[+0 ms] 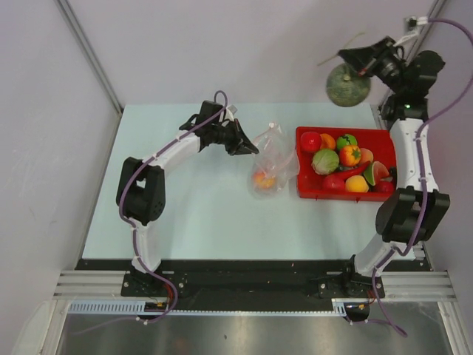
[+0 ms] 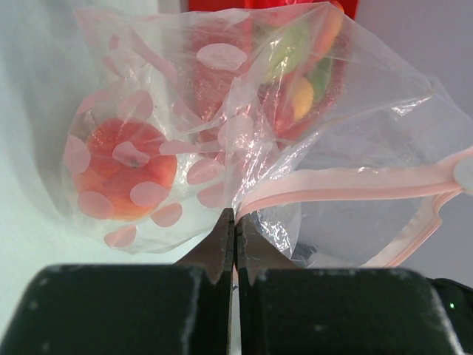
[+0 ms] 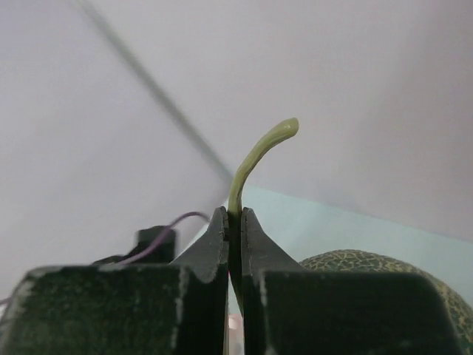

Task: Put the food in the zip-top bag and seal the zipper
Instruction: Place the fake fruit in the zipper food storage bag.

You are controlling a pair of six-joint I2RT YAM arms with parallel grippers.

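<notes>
The melon is held aloft, far right, by its stem in the clamped right gripper. The bag, beside the tray, is pinched at its rim by the left gripper. A drop may be caused by stem slip or a narrow mouth.

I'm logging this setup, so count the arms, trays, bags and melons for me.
Arms: 2, left arm and right arm
Tray: 1
Bag: 1
Melon: 1
Total: 5
</notes>
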